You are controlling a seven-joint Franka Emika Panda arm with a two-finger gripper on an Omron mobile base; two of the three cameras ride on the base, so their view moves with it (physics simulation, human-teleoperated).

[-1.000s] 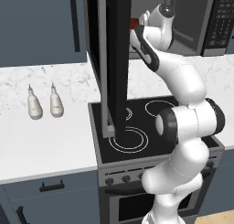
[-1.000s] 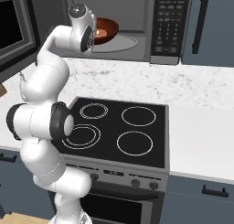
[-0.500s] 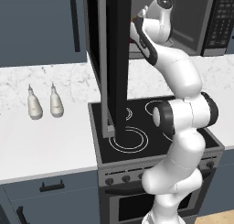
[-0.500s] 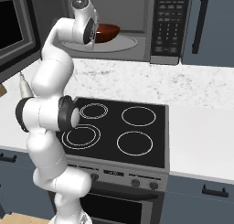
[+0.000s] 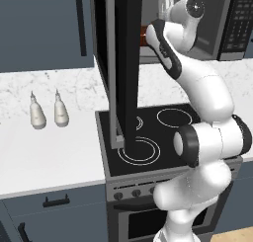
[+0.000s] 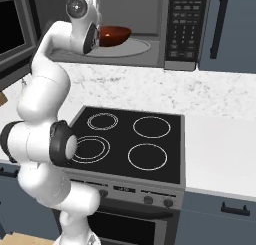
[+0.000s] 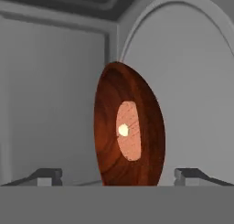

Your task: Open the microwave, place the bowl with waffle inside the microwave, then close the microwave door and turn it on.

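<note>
microwave (image 6: 150, 29): it stands open in front of me, grey cavity showing, keypad strip (image 6: 182, 26) on its right side.
microwave door (image 5: 126, 68): swung fully out, edge-on to the left base view, hanging over the stovetop (image 6: 132, 141).
bowl (image 6: 114, 35): sits on the round glass turntable (image 6: 132, 48) inside the cavity; in my hand view its reddish-brown inside (image 7: 132, 127) faces me, framed between my two tips.
waffle (image 7: 128, 130): lies in the middle of the bowl, tan-orange with a pale dab at its centre.
my gripper (image 7: 118, 176): reached into the mouth of the microwave, just in front of the bowl.
my fingers (image 7: 45, 175): spread wide, one tip on each side of the bowl and apart from its rim, pinching nothing.
my arm: rises from the base past the stovetop and bends into the open cavity.
counter (image 5: 44, 152): white marbled top to the left of the stovetop, with two small pale bottles (image 5: 47, 112) standing side by side, well apart from me.
</note>
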